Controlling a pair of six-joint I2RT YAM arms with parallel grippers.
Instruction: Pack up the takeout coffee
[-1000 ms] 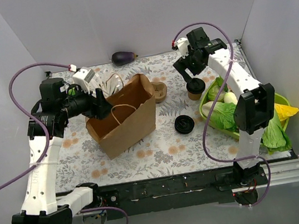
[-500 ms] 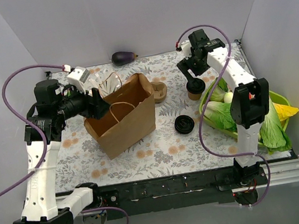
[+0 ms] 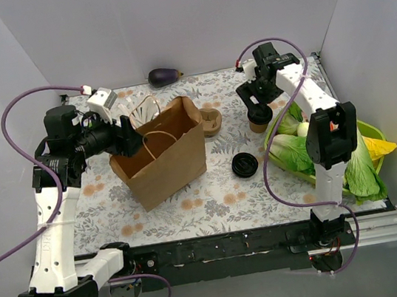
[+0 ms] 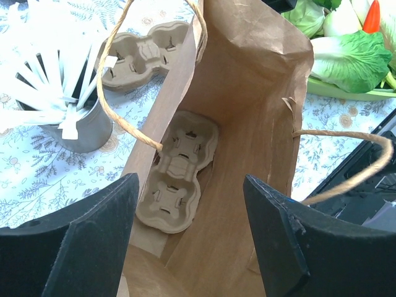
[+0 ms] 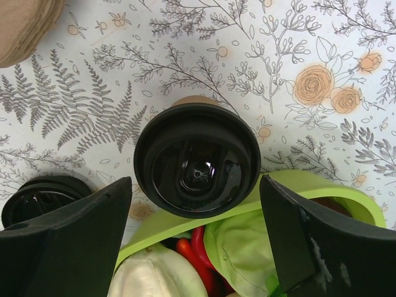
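The takeout coffee (image 3: 260,118), a small tan cup under a black domed lid, stands on the floral cloth beside the green tray. In the right wrist view the coffee (image 5: 197,159) sits straight below my right gripper (image 5: 195,185), whose jaws are open on either side of it, not touching. From above, the right gripper (image 3: 254,101) hovers over the cup. My left gripper (image 3: 131,137) is open at the mouth of the upright brown paper bag (image 3: 162,157). The left gripper (image 4: 190,185) looks down into the bag (image 4: 247,105), where a cardboard carrier (image 4: 179,179) lies.
A loose black lid (image 3: 245,165) lies in front of the cup. A second carrier (image 3: 211,120) and a grey cup of white sticks (image 3: 144,110) stand behind the bag. The green tray (image 3: 373,133) of vegetables fills the right side. An eggplant (image 3: 164,76) lies at the back wall.
My right gripper has settled closer over the lidded cup and its jaws have narrowed slightly. The left arm and the bag have shifted a little to the left.
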